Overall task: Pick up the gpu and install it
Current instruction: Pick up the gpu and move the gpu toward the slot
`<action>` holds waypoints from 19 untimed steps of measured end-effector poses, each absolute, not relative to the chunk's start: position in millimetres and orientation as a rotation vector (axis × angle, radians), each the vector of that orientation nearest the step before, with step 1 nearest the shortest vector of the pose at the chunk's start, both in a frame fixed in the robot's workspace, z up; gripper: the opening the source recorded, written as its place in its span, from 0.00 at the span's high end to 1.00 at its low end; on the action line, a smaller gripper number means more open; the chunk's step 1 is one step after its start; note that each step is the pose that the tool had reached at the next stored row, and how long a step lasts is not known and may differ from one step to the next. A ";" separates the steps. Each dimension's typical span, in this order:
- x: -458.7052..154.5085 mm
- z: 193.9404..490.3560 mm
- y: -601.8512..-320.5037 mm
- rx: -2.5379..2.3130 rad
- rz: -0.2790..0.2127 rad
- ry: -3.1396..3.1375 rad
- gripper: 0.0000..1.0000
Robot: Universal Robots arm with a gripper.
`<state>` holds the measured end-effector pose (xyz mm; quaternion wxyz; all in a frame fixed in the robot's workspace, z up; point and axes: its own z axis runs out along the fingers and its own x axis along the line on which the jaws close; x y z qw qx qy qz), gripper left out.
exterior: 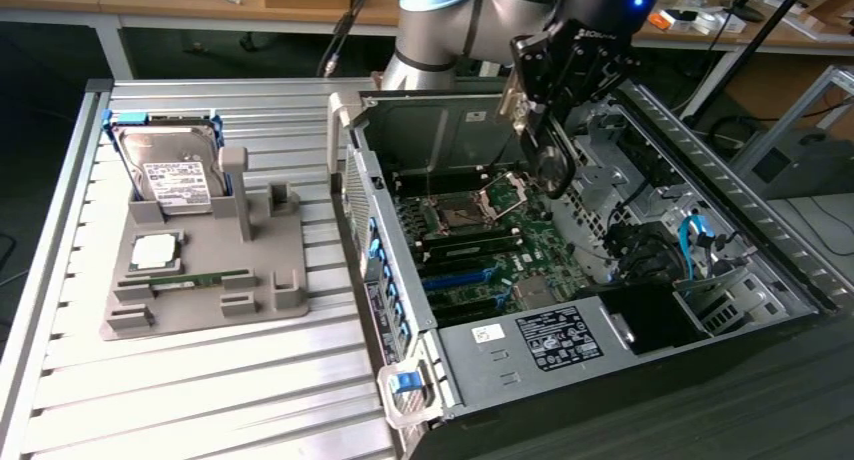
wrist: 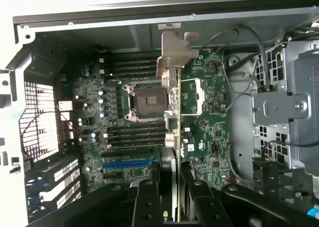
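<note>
My gripper (exterior: 541, 130) is shut on the gpu (exterior: 551, 168), a thin dark card hanging on edge over the open computer case (exterior: 400, 310). The card is held in the air above the motherboard (exterior: 497, 242), near the CPU socket. In the wrist view the gpu (wrist: 175, 53) shows edge-on, its silvery end bracket pointing away from me, with my gripper (wrist: 172, 189) clamping both faces. Below it lie the motherboard (wrist: 212, 122), the CPU socket (wrist: 148, 101) and a blue expansion slot (wrist: 129, 164).
A grey fixture tray (exterior: 274, 280) on the slatted table at the exterior view's left holds a hard drive (exterior: 180, 170), a CPU (exterior: 154, 248) and a green RAM stick (exterior: 187, 278). Drive cages (wrist: 284, 112) and cables (exterior: 694, 245) crowd the case's right side.
</note>
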<state>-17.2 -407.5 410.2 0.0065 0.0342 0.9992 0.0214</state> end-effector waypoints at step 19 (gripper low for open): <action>5.2 404.8 -418.2 0.006 0.068 3.130 0.73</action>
